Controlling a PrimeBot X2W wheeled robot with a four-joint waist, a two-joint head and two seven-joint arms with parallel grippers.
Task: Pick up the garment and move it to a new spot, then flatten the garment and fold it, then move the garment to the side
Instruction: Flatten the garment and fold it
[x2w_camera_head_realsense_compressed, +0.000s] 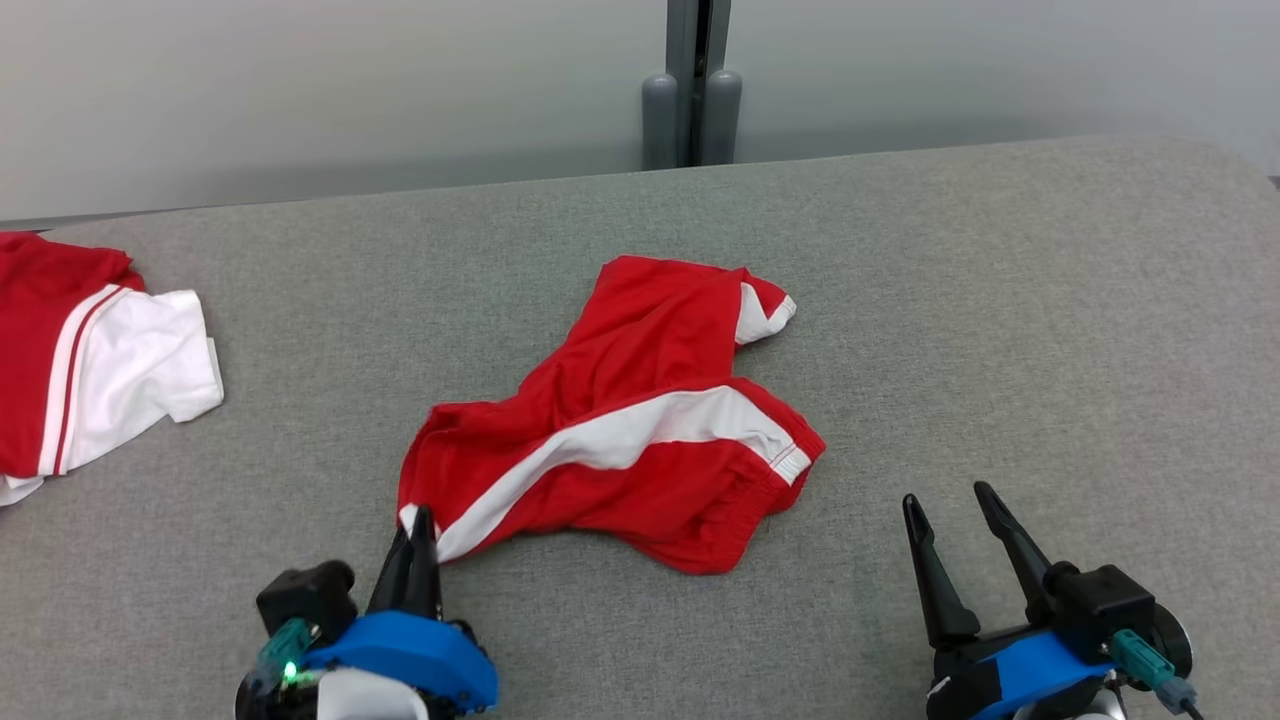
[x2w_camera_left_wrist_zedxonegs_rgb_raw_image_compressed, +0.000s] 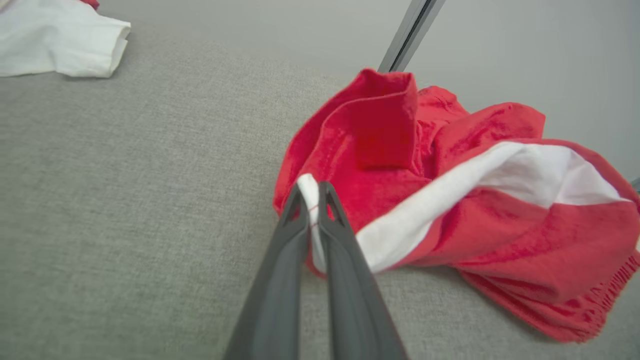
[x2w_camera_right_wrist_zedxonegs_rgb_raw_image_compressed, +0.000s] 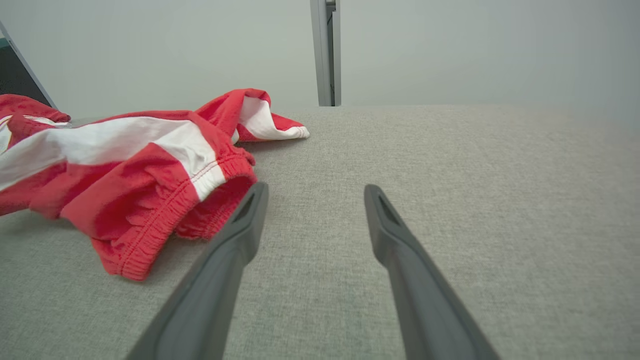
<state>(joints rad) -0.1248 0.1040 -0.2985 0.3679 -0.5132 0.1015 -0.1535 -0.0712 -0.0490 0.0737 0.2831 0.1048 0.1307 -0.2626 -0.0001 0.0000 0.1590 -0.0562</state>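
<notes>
Pinching the shorts (x2w_camera_left_wrist_zedxonegs_rgb_raw_image_compressed: 450, 200) hem corner in my left gripper (x2w_camera_left_wrist_zedxonegs_rgb_raw_image_compressed: 311, 192) — waistband lies rightward, beside my wide-open, empty right gripper (x2w_camera_head_realsense_compressed: 955, 505).

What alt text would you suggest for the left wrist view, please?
The left gripper is shut on the white-trimmed corner of crumpled red-and-white shorts on a grey fabric surface. Another garment's white sleeve lies at upper left.
</notes>
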